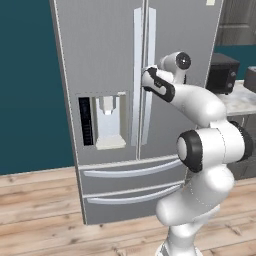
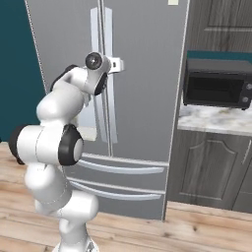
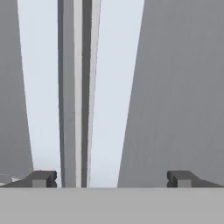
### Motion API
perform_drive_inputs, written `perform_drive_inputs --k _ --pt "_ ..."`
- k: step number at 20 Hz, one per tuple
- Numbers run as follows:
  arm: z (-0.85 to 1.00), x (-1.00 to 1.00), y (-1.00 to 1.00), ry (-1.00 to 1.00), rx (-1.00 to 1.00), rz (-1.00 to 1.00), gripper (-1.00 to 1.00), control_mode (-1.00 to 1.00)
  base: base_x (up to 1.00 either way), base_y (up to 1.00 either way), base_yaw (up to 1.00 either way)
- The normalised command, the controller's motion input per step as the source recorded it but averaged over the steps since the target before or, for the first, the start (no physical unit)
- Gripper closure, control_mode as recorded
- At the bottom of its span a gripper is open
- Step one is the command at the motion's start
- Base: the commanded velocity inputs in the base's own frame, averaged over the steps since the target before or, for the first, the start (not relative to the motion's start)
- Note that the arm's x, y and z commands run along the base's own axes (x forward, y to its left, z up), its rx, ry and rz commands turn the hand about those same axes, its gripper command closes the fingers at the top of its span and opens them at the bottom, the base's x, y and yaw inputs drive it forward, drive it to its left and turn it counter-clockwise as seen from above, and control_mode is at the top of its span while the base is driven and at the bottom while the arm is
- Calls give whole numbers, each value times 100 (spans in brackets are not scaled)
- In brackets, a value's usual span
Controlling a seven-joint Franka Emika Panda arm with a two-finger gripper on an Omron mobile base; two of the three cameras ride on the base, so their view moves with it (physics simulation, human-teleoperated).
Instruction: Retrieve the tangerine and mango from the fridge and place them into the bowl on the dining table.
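You are right up at the fridge (image 1: 110,75), and both of its top doors are shut, so the tangerine and the mango must be hidden inside where you cannot see them. Your gripper (image 3: 111,178) is spread wide and holds nothing. In the hand view the two long pale handles stand side by side, with the dark crack between the doors at about 11 o'clock from the gripper. The right door handle (image 3: 111,87) sits between your two finger tips, toward the left one. The left door handle (image 1: 137,75) is just beside it, on the other side of the crack. Take the right handle around its middle, because that long bar is hard and stiff and will not bend. It looks smooth, so it could slip if you only pinch it lightly. The door is big and likely heavy, so pull slowly and let it swing. Later, the fruit will be light and a bit soft, so squeeze it gently. A microwave (image 2: 218,83) sits on the counter at 3 o'clock.
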Motion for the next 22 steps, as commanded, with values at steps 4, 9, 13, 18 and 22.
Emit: perform_drive_inputs --k 4,9,13,18,22 --pt "0 56 -1 3 0 0 -100 -100 0 0 0" --pt "0 58 -2 1 0 1 -100 -100 0 0 0" --pt "0 64 -1 0 0 1 -100 -100 0 0 0" --pt "0 61 -9 0 0 1 -100 -100 0 0 0" --pt "0 69 -14 2 2 2 -100 -100 0 0 0"
